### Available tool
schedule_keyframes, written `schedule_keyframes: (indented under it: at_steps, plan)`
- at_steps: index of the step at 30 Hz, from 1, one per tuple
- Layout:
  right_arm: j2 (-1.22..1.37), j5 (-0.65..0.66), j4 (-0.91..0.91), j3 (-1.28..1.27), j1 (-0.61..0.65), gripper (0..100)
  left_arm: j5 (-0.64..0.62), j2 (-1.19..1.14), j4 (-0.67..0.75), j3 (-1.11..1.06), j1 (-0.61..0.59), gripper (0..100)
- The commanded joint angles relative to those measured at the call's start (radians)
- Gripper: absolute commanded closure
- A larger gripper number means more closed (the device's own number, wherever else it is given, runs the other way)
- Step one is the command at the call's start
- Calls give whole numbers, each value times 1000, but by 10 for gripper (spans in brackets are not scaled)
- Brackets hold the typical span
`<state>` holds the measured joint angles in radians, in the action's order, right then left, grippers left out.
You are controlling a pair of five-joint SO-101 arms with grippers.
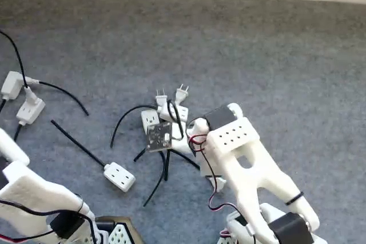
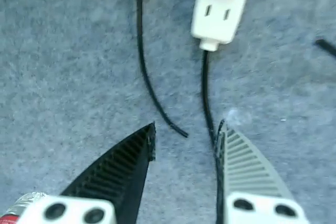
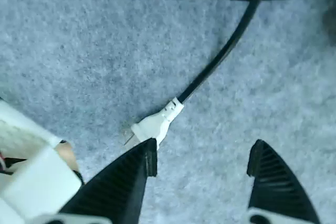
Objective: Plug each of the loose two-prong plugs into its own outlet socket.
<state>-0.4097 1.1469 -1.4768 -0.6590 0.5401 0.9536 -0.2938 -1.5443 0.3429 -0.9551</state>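
Observation:
In the right wrist view a white two-prong plug [image 3: 155, 125] lies on the grey carpet on its black cord [image 3: 226, 51]. My right gripper [image 3: 202, 161] stands open just short of it, one black finger [image 3: 142, 169] almost at the plug's body. From above, that plug [image 1: 220, 184] lies tucked beside the right arm [image 1: 234, 135]. My left gripper [image 2: 186, 135] is open over bare carpet, and a white outlet socket [image 2: 220, 9] with two slots lies ahead of it. The socket's cord [image 2: 207, 93] runs back between the fingers.
A cluster of white plugs [image 1: 162, 99] and outlet blocks [image 1: 150, 119] with tangled black cords lies mid-table. Another outlet socket [image 1: 120, 176] lies nearer the front. Two more white pieces [image 1: 28, 110] sit at the left edge, by the left arm [image 1: 34, 198].

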Motion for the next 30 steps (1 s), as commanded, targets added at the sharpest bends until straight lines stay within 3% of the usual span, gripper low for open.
schedule_keyframes:
  at_steps: [1, 4, 8, 13, 16, 26, 30]
  plan:
    - [-1, 46, 90, -47, 15, 724, 25, 10, 137, -64, -77, 800]
    - [-10, -28, 159, -137, 44, 728, 25, 10, 245, -134, -110, 800]
    - [-10, -176, 292, -246, 97, 811, 23, 10, 423, -265, -143, 800]
    - [-10, -388, 309, -297, 176, 839, 23, 10, 632, -432, -150, 800]
    - [1, -413, 312, -303, 173, 839, 23, 19, 713, -498, -150, 800]
    - [1, -413, 314, -303, -10, 841, 25, 19, 730, -529, -176, 800]
    - [1, -414, 314, -306, -30, 842, 25, 19, 730, -527, -179, 800]
